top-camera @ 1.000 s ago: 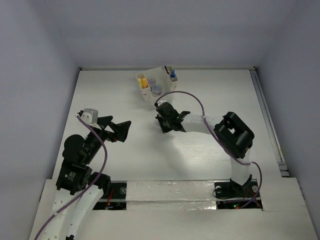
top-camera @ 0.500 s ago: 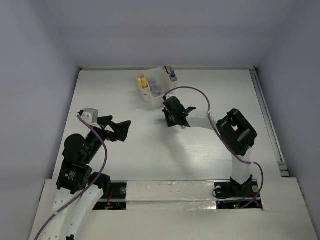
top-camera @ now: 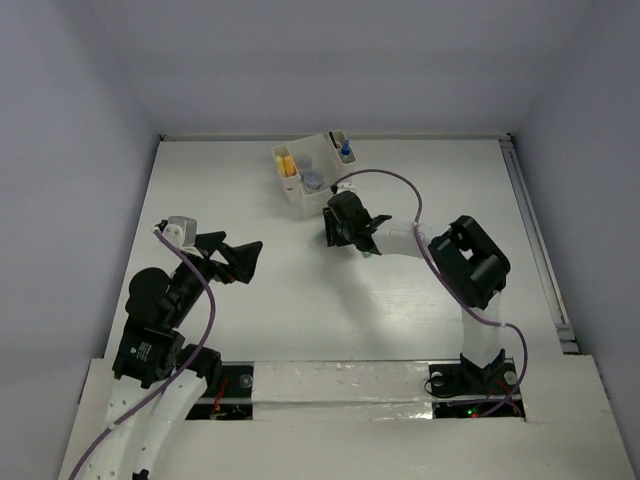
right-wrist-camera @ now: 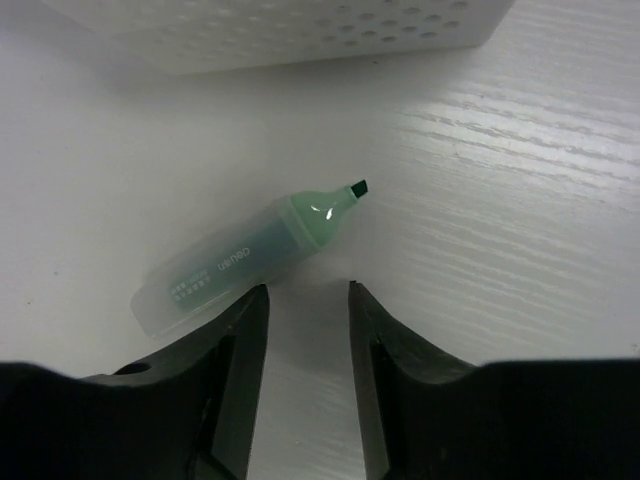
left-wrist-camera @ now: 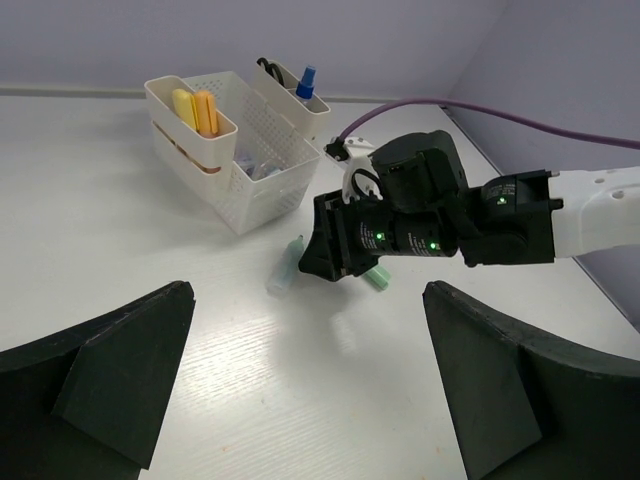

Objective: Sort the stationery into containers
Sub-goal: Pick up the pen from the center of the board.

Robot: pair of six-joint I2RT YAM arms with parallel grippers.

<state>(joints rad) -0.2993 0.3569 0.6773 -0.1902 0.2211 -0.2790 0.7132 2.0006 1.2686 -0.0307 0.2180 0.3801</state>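
1. Though parted by a narrow gap, gripping nothing at the right gripper; only bare table between its two fingers.
2. Just beyond those fingertips, outside the jaws: light green marker, lying flat on the table, uncapped, dark chisel tip aimed up and to the right in the right wrist view.
3. Close against the tip of the finger on the left of that view, at the marker's lower edge; cannot tell whether touching.
4. Beyond the marker, near but apart from it: perforated wall of the cream-white organizer.
5. Seen from the left wrist: marker on the near side of the organizer, just beside the front of the right gripper, with a small green block on the table under the gripper body.
6. Inside the organizer: yellow and orange blocks upright in the narrow end compartment, blue-capped bottle in the far side compartment.
7. Right arm pose: elbow raised over the right half of the table, forearm reaching left and away toward the organizer, wrist tipped down, gripper low over the table.
8. Left arm pose: folded back close to its base at the near left, left gripper aimed toward the middle of the table, well apart from marker and organizer.
9. Left jaws spread wide, empty.
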